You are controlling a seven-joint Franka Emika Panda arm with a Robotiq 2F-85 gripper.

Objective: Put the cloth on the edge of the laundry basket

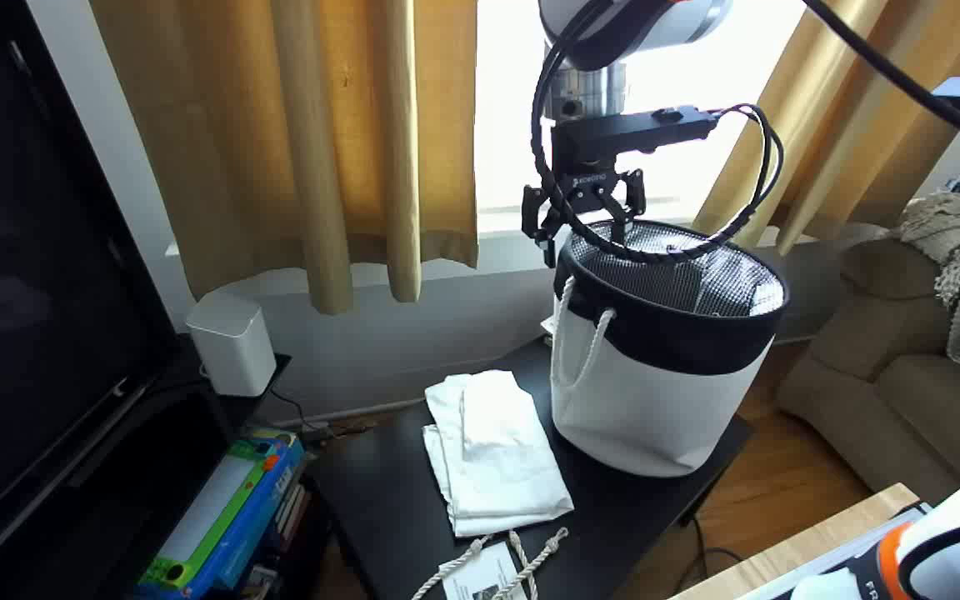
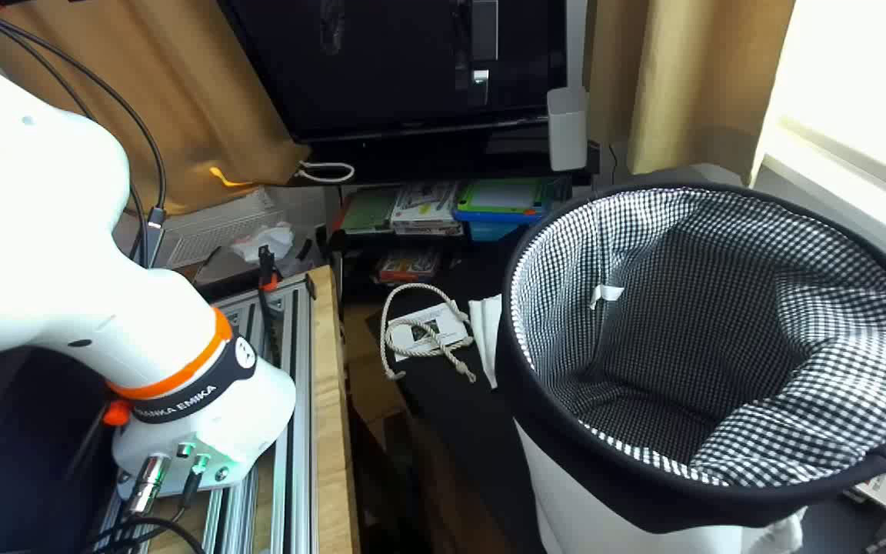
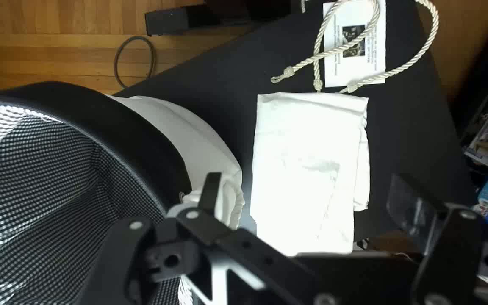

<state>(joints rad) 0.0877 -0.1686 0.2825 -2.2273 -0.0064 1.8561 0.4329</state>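
The white folded cloth [image 1: 501, 454] lies flat on the black table, beside the laundry basket. It also fills the middle of the wrist view [image 3: 303, 165], and only a strip of it [image 2: 487, 335] shows past the basket in an exterior view. The laundry basket [image 1: 655, 408] is white with a black rim and checkered lining; it stands upright. Its rim also shows in an exterior view [image 2: 558, 438] and in the wrist view [image 3: 142, 140]. My gripper [image 1: 584, 243] is open and empty, high at the basket's rim near the window. Its spread fingers show in the wrist view [image 3: 311, 199].
The black table [image 1: 388, 500] carries a cream rope [image 1: 522, 575] and a printed card [image 1: 480, 575] near the cloth. White rope handles [image 1: 584, 358] hang on the basket's side. Curtains [image 1: 338, 167] and a window are behind. A TV [image 1: 30, 250] and a white box-shaped device [image 1: 234, 346] stand nearby.
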